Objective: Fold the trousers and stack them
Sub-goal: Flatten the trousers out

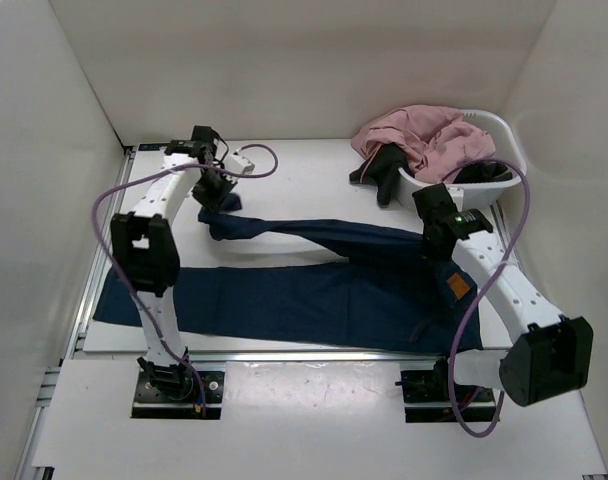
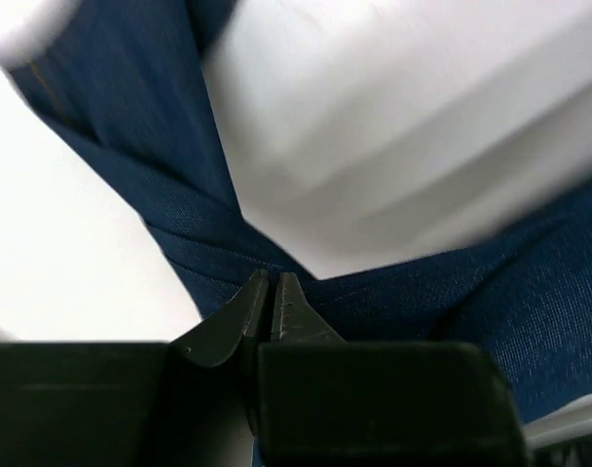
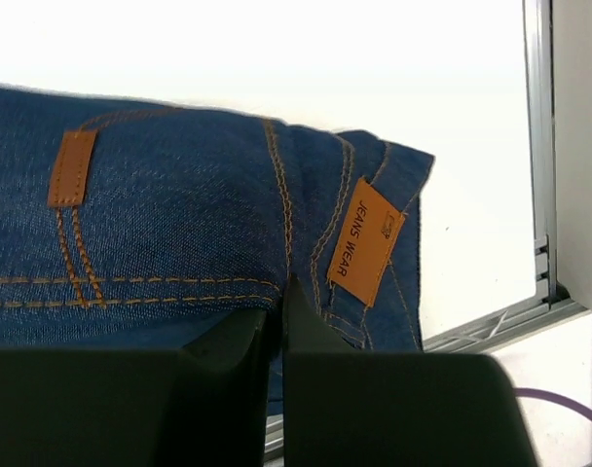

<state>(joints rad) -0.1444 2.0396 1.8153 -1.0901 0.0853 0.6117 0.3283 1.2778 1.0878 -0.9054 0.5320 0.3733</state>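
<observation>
The trousers (image 1: pixel 284 300) are dark blue jeans spread across the white table. One leg lies flat along the near side. The other leg is pulled up into a ridge running from back left to the right. My left gripper (image 1: pixel 216 205) is at the ridge's left end, and in the left wrist view it (image 2: pixel 272 282) is shut on a fold of the denim (image 2: pixel 160 146). My right gripper (image 1: pixel 436 245) is at the waist end. In the right wrist view it (image 3: pixel 279 292) is shut on the waistband, beside the orange "JEANS WEAR" label (image 3: pixel 366 240).
A white basket (image 1: pixel 514 150) stands at the back right, with a pink garment (image 1: pixel 424 135) heaped in it and a black garment (image 1: pixel 384 170) hanging over its left rim. White walls close in the table on three sides. A metal rail (image 1: pixel 89 290) runs along the left edge.
</observation>
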